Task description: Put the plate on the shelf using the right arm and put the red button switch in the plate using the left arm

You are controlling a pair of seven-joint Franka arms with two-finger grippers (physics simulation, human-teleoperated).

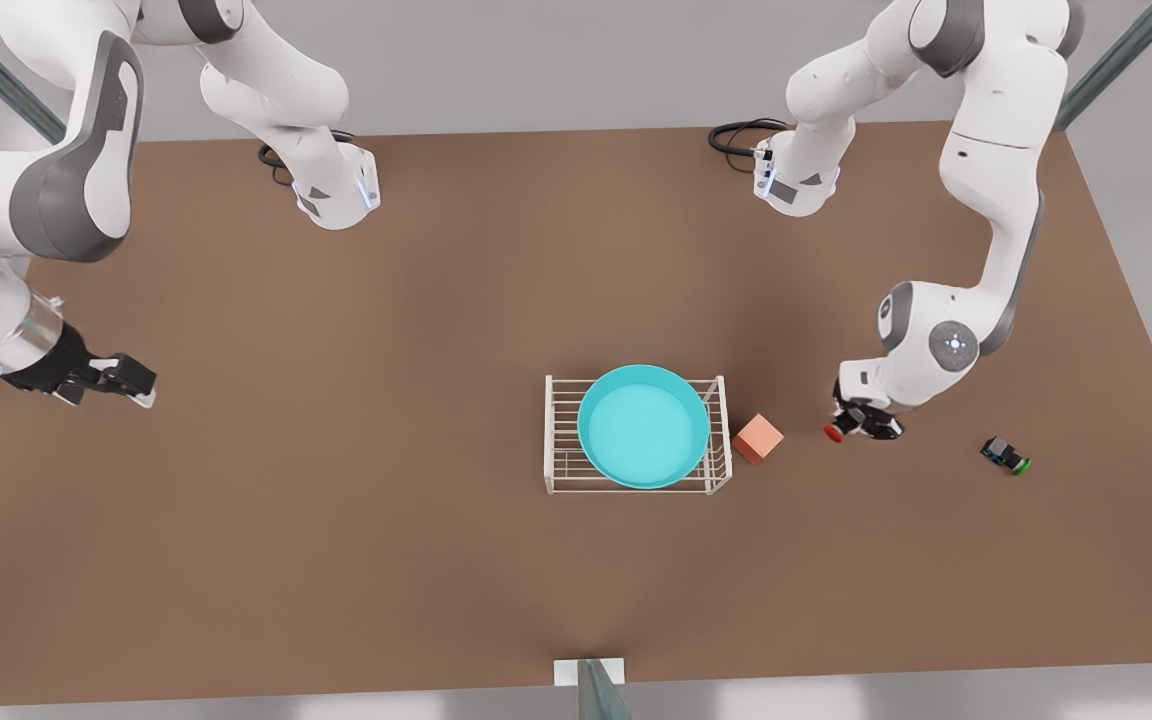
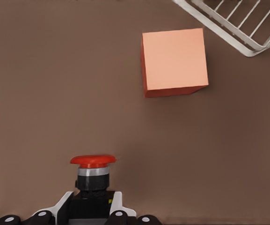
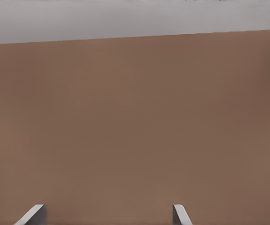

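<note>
A: Where is the plate (image 1: 644, 426)?
B: On the shelf (image 1: 557, 436), centre of the front view, with a salmon cube (image 1: 757, 438) just beside the rack's right end.
A: And the red button switch (image 1: 834, 433)?
B: Right of the cube, pinched by its black body in the left gripper (image 1: 861, 424).
A: The right gripper (image 1: 132, 384)?
B: At the frame's left edge over bare table (image 1: 336, 500), fingers spread, holding nothing. A green-capped switch (image 1: 1006, 455) lies far right.
</note>
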